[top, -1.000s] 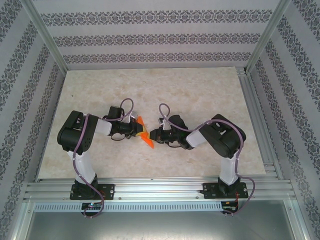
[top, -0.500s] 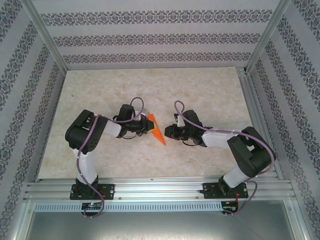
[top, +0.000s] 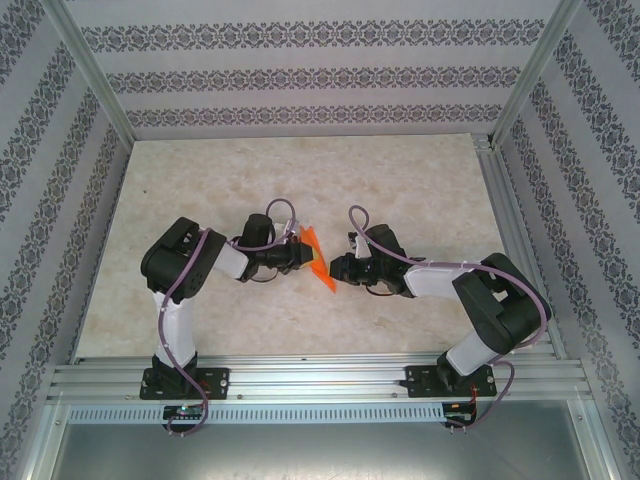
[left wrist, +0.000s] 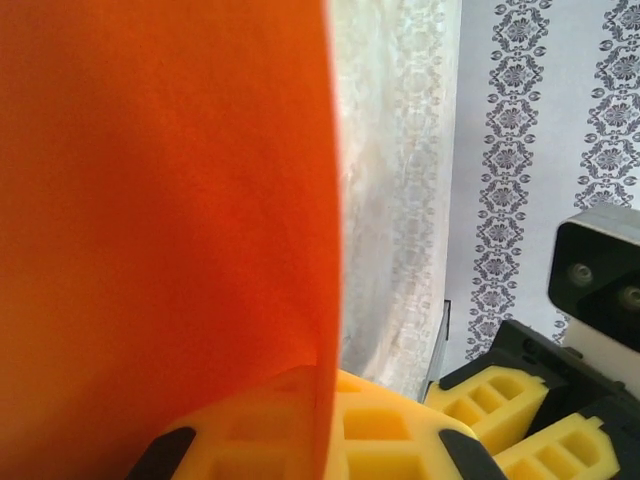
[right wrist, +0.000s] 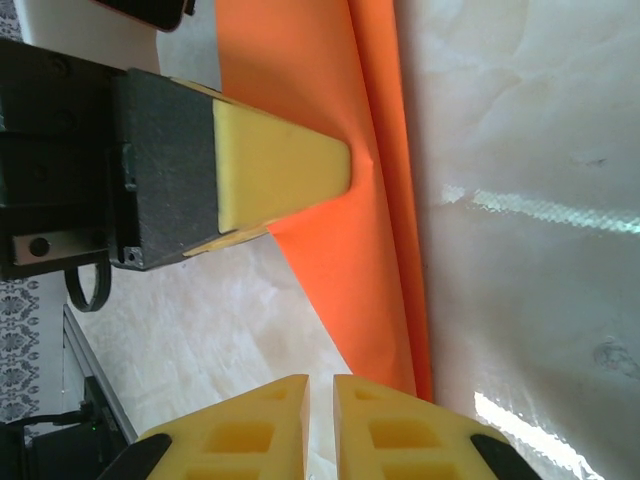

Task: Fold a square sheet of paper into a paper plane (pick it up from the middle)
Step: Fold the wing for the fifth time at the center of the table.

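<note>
The orange sheet of paper is folded into layers with a pointed lower end and hangs edge-up just above the table. My left gripper is shut on it from the left. In the left wrist view the paper rises from between the yellow fingers of the left gripper. My right gripper faces it from the right, a little apart. In the right wrist view the right gripper is shut to a thin slit with nothing in it. The paper ends just beside its right finger, and a left fingertip presses the sheet.
The marbled table stretches far beyond both grippers. Aluminium rails run along the near edge by the arm bases, and posts stand at the corners. Patterned walls close the back and sides.
The left gripper has carried the paper to the right. The right gripper, which touched the paper a second ago, has pulled back to the right and now stands just clear of it.
</note>
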